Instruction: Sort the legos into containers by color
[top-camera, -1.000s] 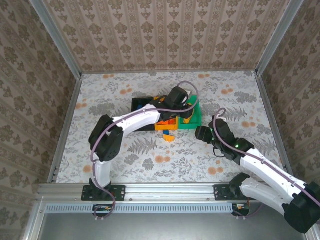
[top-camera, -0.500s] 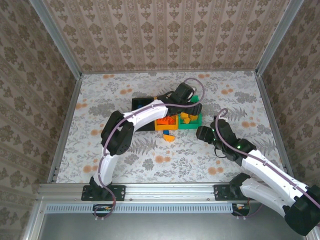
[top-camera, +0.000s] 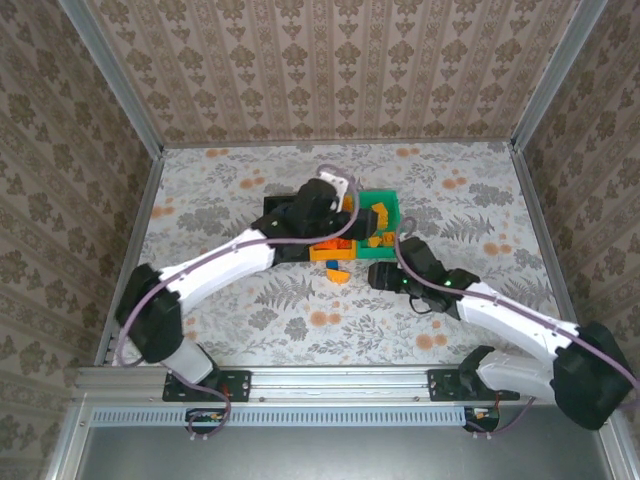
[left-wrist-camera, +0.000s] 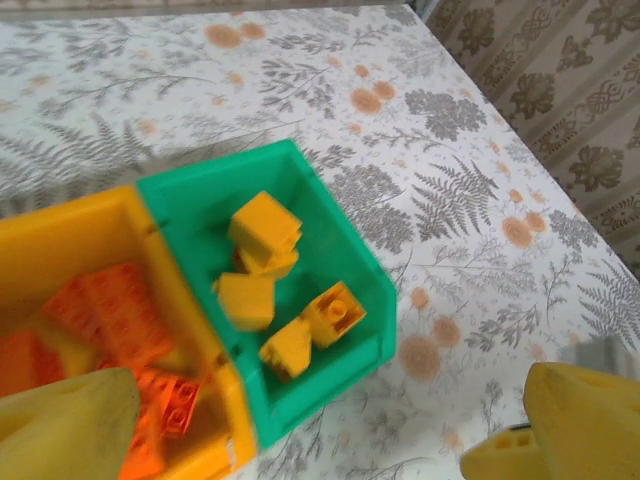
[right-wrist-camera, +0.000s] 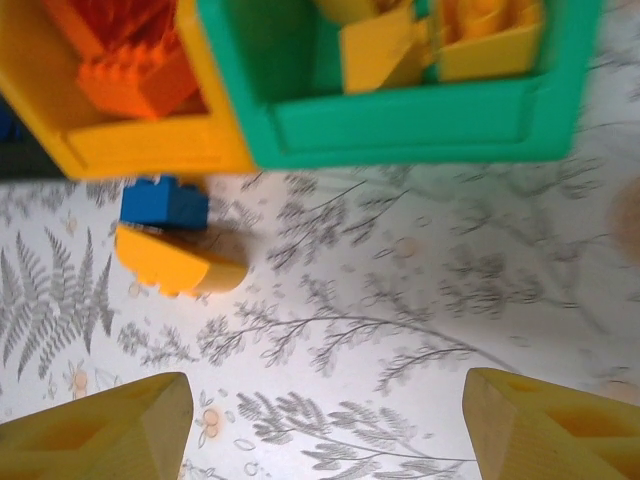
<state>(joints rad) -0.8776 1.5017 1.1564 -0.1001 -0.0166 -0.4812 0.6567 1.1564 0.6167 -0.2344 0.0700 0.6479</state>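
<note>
A robot test cell dressed to look homely: damask wallpaper panels (top-camera: 330, 70) enclose the space beyond and to either side of the left arm (top-camera: 220, 265) and right arm (top-camera: 510, 320). A bare aluminium rail (top-camera: 330, 380) carries their bases, and a fern-and-flower table cover (top-camera: 250, 310) lies beneath them.

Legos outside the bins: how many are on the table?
2: a blue brick by the orange bin's front wall, and a yellow-orange brick beside it on the table. Others may be hidden.
</note>
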